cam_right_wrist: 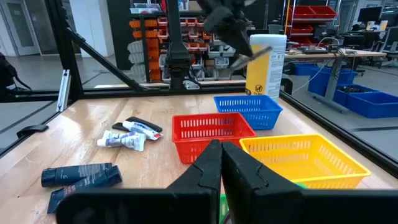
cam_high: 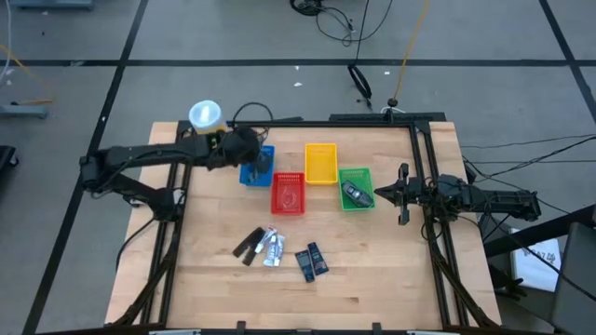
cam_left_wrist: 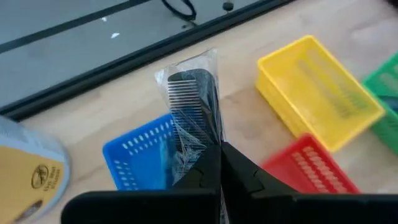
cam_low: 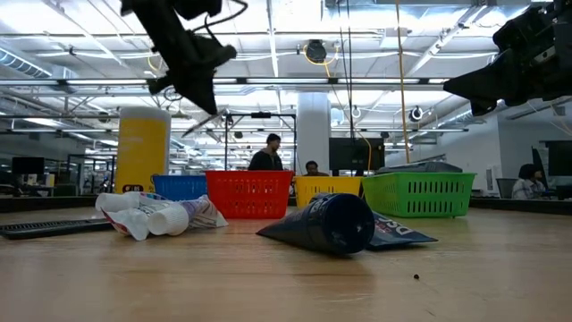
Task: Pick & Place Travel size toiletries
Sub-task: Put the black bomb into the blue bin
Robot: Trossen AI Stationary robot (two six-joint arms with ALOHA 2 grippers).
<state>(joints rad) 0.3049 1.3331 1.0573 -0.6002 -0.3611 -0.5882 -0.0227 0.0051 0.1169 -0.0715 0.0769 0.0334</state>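
Though clear-wrapped, black fine-toothed comb (cam_left_wrist: 194, 106).

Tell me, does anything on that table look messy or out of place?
Nothing looks spilled or broken. A few tubes and dark packets lie loose on the wood, still unsorted. The left gripper holds a wrapped black comb above the blue basket. The right gripper waits beside the green basket.

Wood under me, plastic all round.
My comb (cam_left_wrist: 198, 102) wears crinkly clear film; baskets (cam_right_wrist: 210, 132) are glossy latticed plastic; table (cam_high: 372, 279) is pale matt wood.
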